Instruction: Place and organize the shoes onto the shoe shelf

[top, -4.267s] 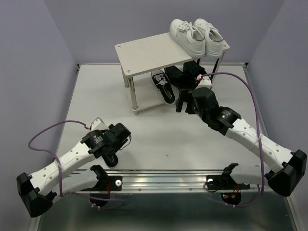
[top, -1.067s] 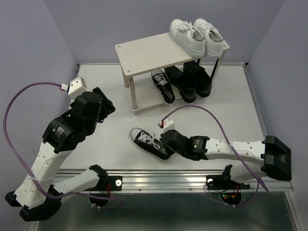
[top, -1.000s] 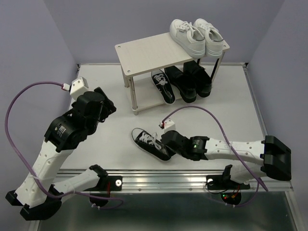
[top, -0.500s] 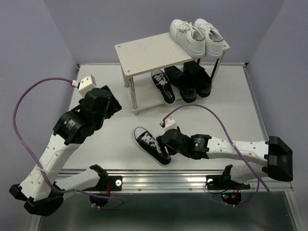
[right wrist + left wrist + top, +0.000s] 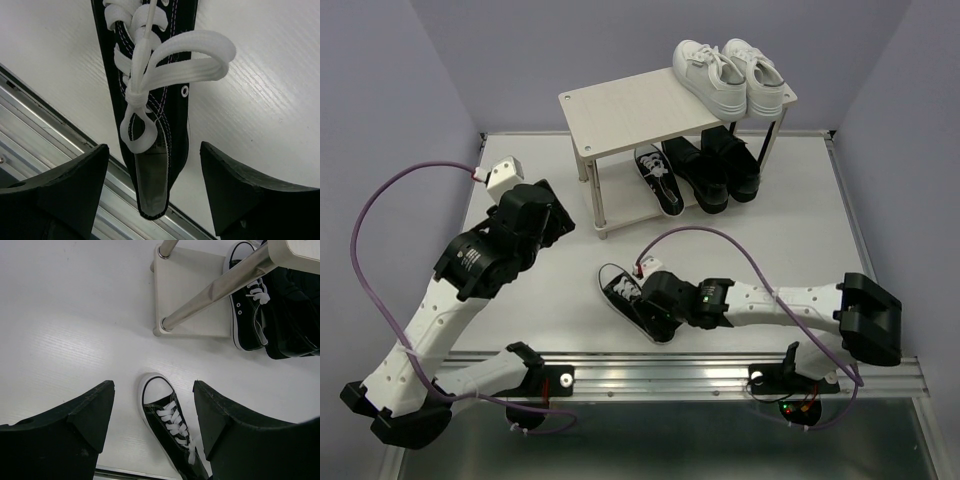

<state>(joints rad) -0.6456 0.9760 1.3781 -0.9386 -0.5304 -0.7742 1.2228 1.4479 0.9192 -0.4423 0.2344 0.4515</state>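
1. Top external view: the shelf (image 5: pixel 640 110) stands at the 12 o'clock end of the table (image 5: pixel 800 240)
2. 2 white sneakers (image 5: pixel 730 75) sit side by side on its top board, at the 3 o'clock end
3. On the lower board, 2 loafers (image 5: pixel 715 165) sit toward 3 o'clock, and 1 canvas sneaker (image 5: pixel 658 178) is just beside them at their 9 o'clock
4. 1 loose sneaker (image 5: pixel 623 292) lies sole-down on the table at the shelf's 6 o'clock, near the rail (image 5: pixel 670 370), with its toe toward 11 o'clock
5. Right claw (image 5: pixel 655 308) is low over this shoe's heel end; the right wrist view shows its fingers (image 5: pixel 65 190) spread wide on either side of the heel, with a gap on each side, gripping nothing
6. Left claw (image 5: pixel 552 222) hangs above the table at the shelf's 8 o'clock; the left wrist view shows its jaws wide apart and empty, the loose sneaker's toe on the table below between them, and a shelf leg (image 5: pixel 220 287) at 1 o'clock
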